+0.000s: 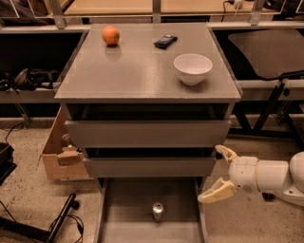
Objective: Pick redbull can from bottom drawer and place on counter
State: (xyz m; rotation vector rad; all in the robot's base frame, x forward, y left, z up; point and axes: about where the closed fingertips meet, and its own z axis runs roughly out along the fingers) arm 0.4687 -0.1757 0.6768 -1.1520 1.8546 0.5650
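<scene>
Redbull can (157, 210) is seen standing upright on the flat grey floor of the bottom drawer (130, 199), which is pulled out; the can is placed near the middle, its shiny top turned towards the camera. Two upper drawers (147, 134) are shut above it, their plain fronts stacked one over the other.

The gripper (210, 174) is held low at the right of the cabinet, just beside the open drawer's right edge and apart from the can. Its pale fingers (216, 192) are spread wide, one raised and one lowered, and nothing is gripped between them. The white arm (266, 176) is extended in from the right edge of the view.

The bench (137, 71) is formed by the smooth, slightly glossy grey-brown cabinet top. On it an orange (110, 35) is set at the far left, a small dark device (165, 41) at the far middle, and a white bowl (193, 68) towards the right, all well apart.

The speckled floor (28, 199) is crossed by dark cables (61, 223) at the left. A cardboard box (59, 152) is lodged against the cabinet's left side. A pale wooden tabletop (114, 5) is seen behind, and a dark chair (268, 52) at the right.
</scene>
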